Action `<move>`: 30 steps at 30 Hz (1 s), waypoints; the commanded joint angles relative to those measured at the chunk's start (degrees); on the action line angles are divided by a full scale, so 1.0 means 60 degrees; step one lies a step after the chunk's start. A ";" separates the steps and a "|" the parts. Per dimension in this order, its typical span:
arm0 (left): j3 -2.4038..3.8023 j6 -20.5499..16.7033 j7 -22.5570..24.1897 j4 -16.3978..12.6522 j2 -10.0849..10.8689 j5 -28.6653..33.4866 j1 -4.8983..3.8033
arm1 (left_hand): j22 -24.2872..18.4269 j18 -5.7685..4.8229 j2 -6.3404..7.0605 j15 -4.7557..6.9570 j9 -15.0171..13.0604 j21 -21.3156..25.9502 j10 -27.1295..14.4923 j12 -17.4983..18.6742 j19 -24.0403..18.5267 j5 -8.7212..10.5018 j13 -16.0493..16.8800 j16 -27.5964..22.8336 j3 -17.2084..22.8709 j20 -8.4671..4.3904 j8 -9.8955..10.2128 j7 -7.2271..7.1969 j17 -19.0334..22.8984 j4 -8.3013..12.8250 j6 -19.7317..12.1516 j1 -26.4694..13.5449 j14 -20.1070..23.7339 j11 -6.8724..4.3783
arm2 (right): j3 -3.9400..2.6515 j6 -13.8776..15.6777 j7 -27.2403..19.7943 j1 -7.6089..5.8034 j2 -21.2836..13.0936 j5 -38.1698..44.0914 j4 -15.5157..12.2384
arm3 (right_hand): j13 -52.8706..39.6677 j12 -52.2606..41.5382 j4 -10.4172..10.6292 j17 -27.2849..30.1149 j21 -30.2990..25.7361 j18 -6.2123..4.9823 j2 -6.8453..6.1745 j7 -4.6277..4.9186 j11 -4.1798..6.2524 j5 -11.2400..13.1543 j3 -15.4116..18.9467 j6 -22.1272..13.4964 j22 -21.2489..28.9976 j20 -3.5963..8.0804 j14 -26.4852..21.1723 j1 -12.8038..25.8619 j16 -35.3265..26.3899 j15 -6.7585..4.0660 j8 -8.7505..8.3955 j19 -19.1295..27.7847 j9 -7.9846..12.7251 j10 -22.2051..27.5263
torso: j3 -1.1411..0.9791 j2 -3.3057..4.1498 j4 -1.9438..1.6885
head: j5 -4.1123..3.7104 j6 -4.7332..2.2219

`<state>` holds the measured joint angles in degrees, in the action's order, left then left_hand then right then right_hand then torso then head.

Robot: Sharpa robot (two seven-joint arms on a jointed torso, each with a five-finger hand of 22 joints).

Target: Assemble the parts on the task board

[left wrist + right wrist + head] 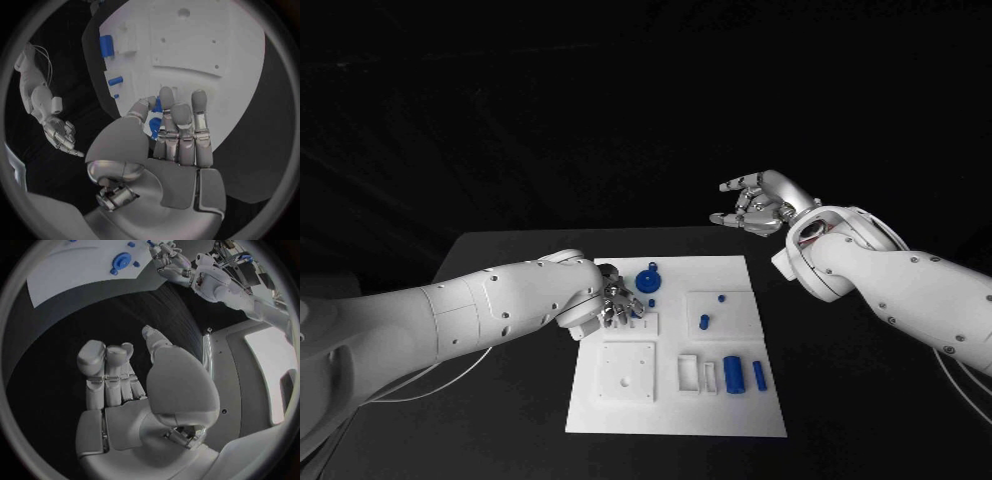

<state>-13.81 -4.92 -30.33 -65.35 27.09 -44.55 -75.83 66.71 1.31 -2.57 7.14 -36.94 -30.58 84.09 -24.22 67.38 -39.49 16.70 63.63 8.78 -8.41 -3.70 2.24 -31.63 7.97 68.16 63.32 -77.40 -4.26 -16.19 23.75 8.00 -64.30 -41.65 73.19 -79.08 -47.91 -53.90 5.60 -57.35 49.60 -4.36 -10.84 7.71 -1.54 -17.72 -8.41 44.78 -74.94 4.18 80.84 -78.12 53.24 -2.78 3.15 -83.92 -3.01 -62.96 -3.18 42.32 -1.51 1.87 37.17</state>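
Note:
The white task board [678,408] lies in the middle of the black table. My left hand [617,300] hangs low over its far left part. In the left wrist view its thumb and fingers [181,127] pinch a small blue part [155,119], which is mostly hidden by them. A blue gear-like part [648,279] stands just beyond that hand, apart from it. Two blue cylinders [734,374] lie near the board's front right. My right hand [759,205] is raised past the board's far right corner, fingers loosely bent, holding nothing.
A short blue piece [705,322] and a blue dot [720,297] sit on the board's right half. A raised white square plate [627,371] occupies the front left. Bare black table [516,270] surrounds the board.

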 commanded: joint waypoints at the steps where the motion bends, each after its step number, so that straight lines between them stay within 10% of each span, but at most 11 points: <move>1: 0.0002 0.0045 -0.0057 -0.0016 -0.0008 -0.0043 0.0037 | 0.0041 -0.0185 -0.0119 0.0056 -0.4183 0.0073 0.0435 -0.0005 0.0059 0.0002 -0.0008 -0.0058 0.0334 -0.0016 -0.0062 -0.0630 0.0006 0.0407 0.0724 0.0010 -0.0013 -0.0037 | -0.0007 -0.0052 -0.0068 -0.0003 0.0014 -0.0018 0.0021 | 0.0018 -0.0040 -0.0059 0.0011 -0.0035 -0.0147 0.0013 0.0002 0.0049 -0.0055 0.0004 0.0182 -0.1018 -0.0005 -0.0007 0.0072 -0.0042 -0.0052 -0.0005 -0.0107 -0.0020 0.0055 | 0.0004 -0.0004 0.0002 | 0.0000 0.0035; 30: 0.0002 0.0180 -0.0178 -0.0196 0.0248 -0.0089 0.0136 | 0.0677 -0.0218 -0.0081 0.0104 -0.4202 0.0572 0.0441 -0.0288 0.0341 0.0003 0.0011 0.0049 0.0277 -0.0061 -0.0076 -0.0667 -0.0034 0.0392 0.0826 0.0018 -0.0124 -0.0068 | -0.0007 -0.0075 -0.0103 -0.0003 0.0046 -0.0054 0.0167 | 0.0029 -0.0045 -0.0122 0.0013 -0.0044 -0.0143 0.0066 -0.0017 0.0059 -0.0043 0.0015 0.0438 -0.1018 0.0001 -0.0005 0.0107 -0.0042 -0.0059 0.0006 -0.0108 -0.0033 0.0059 | -0.0001 -0.0003 0.0002 | -0.0008 0.0083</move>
<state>-13.82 -4.69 -31.20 -66.32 28.63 -44.85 -75.03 70.72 0.72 -2.59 7.45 -36.97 -27.33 83.99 -25.78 69.01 -39.20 16.79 63.63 8.69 -8.81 -3.76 2.52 -31.79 8.19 68.44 63.35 -78.13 -4.34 -16.19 23.73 7.96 -64.30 -41.44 72.92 -78.08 -47.79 -53.90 5.05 -57.35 49.60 -4.36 -10.55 7.59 -1.35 -17.72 -8.33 47.13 -74.92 4.19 80.85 -77.83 53.24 -2.78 3.15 -83.93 -3.15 -62.78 -3.18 42.31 -1.51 1.81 37.62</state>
